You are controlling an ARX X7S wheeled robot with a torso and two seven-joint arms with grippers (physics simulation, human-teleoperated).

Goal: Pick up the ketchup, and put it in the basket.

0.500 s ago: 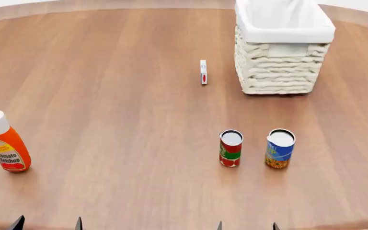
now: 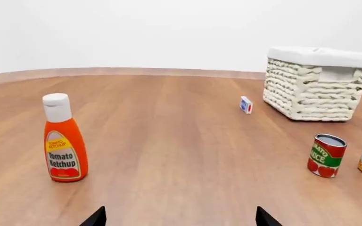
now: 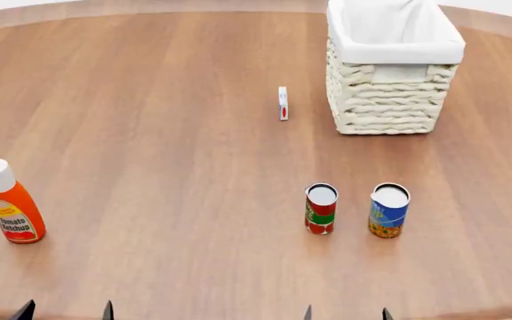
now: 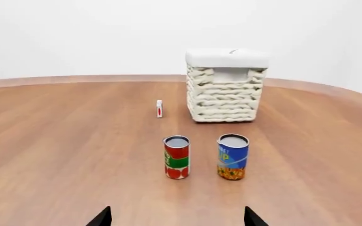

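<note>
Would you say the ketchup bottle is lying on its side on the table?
No, the ketchup stands upright on the table, white cap on top.

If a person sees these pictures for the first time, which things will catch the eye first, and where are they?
The big cream basket with its white liner stands at the far right of the round wooden table. The red-orange ketchup stands upright and alone near the left edge. Two cans, a red-green can and a blue can, stand side by side in front of the basket, apart from each other.
</note>
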